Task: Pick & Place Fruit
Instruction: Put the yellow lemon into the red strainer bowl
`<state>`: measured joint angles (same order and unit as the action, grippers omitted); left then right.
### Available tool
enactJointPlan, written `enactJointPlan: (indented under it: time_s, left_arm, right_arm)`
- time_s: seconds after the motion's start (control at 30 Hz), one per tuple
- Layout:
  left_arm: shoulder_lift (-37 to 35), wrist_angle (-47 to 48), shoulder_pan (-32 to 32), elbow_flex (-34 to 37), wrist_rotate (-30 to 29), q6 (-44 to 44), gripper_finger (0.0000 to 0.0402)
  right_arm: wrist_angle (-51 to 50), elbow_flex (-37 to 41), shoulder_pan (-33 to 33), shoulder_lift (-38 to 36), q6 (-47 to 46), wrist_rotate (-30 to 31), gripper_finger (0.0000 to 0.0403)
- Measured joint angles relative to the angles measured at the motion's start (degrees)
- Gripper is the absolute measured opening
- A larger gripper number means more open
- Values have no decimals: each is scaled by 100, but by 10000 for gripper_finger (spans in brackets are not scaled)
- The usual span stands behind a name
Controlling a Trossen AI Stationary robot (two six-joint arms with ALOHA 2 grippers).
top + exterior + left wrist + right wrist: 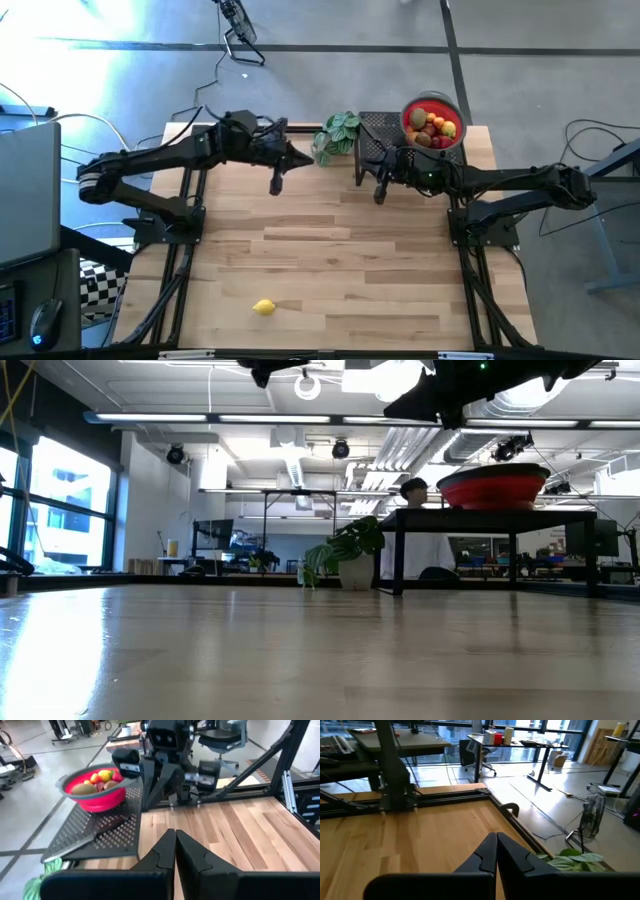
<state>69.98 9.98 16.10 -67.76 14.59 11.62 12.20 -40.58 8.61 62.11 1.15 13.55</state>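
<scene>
Your work surface is a pale wooden table (330, 250) of long planks, smooth with a light sheen, in an open office with bright ceiling lights. The fruit (432, 128) sits piled in the red bowl (408, 113), toward 1 o'clock on the table as seen from above: small rounded pieces in orange, red, yellow and brown, matte like moulded plastic. The bowl rests on a dark perforated metal shelf (382, 128) raised on thin legs, with a green leafy plant (337, 135) just beside it toward 12 o'clock. 1 yellow piece, the lemon (264, 307), lies alone near 7 o'clock, well apart from everything else.

Your left gripper (276, 186) hangs above the boards near 11 o'clock, fingers pressed together with nothing between them. Your right gripper (380, 193) hangs just in front of the shelf, likewise closed and empty.

By my reading, most of the fruit is in the bowl and you hold nothing; which way the lemon belongs I cannot tell.
</scene>
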Motion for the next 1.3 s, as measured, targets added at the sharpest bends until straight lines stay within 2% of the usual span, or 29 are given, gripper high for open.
enactJointPlan:
  time_s: [0.37, 0.73, 0.97, 1.2, 1.3]
  left_arm:
    - [-822, -74, -2, 926, -125, -339, 1]
    - [-1600, -614, -53, 1951, -139, -976, 1]
    - [-2096, -695, -912, 2430, -814, -1336, 1]
    - [-2237, -624, -2074, 2454, -1869, -1381, 1]
    - [-2266, -406, -2412, 2454, -2275, -1672, 1]
  right_arm:
    - [0, 0, -1, 0, -2, -49, 2]
    - [1, 0, -1, 0, 13, -49, 2]
    - [1, 0, 1, 0, 48, -49, 2]
    - [1, 0, 1, 2, 57, -49, 2]
    - [1, 0, 1, 2, 57, -49, 2]
